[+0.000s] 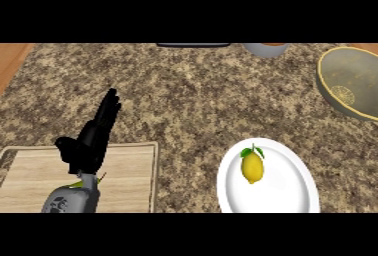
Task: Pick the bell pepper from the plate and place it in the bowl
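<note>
My left hand [92,137] is just parked over the cutting board [125,172], fingers straight and holding nothing. The yellow fruit [252,167], more lemon than pepper honestly, sits on the white plate [291,192]. The bowl [353,82] waits far right, so that's my right hand's job.

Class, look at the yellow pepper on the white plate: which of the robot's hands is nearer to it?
Left, by default. The left hand rests open, fingers up, above the cutting board, well left of the pepper on the plate. The right hand is out of view.
</note>
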### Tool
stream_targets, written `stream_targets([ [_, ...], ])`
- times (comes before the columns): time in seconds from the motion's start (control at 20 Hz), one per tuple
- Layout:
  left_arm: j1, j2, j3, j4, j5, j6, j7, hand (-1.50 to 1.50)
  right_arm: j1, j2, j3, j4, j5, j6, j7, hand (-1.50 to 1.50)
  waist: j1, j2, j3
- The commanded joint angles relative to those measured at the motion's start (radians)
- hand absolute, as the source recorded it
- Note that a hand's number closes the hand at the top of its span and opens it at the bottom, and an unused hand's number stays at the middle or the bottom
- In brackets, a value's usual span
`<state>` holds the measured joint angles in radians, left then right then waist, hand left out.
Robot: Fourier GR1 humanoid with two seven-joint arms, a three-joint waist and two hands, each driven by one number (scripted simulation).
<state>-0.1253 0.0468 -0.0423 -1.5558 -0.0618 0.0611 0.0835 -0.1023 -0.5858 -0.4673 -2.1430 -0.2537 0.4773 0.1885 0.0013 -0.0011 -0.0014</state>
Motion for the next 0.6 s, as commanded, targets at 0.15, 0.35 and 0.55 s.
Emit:
stream_targets([
  [0.15, -0.042, 0.002, 0.02, 0.073, -0.005, -0.002, -0.013, 0.0, -0.251, -0.11, 0.043, 0.158, 0.03, -0.079, 0.166, 1.5, 0.006, 0.003, 0.001],
  [0.35, -0.05, 0.017, 0.02, 0.029, 0.005, -0.023, 0.012, 0.0, -0.356, -0.139, 0.111, 0.346, 0.105, -0.066, 0.133, 1.5, 0.012, 0.003, 0.001],
  [0.55, -0.012, -0.038, -0.052, -0.018, -0.044, 0.019, 0.021, 0.0, -0.353, -0.173, 0.142, 0.48, 0.335, -0.078, -0.042, 1.5, 0.023, 0.007, 0.002],
])
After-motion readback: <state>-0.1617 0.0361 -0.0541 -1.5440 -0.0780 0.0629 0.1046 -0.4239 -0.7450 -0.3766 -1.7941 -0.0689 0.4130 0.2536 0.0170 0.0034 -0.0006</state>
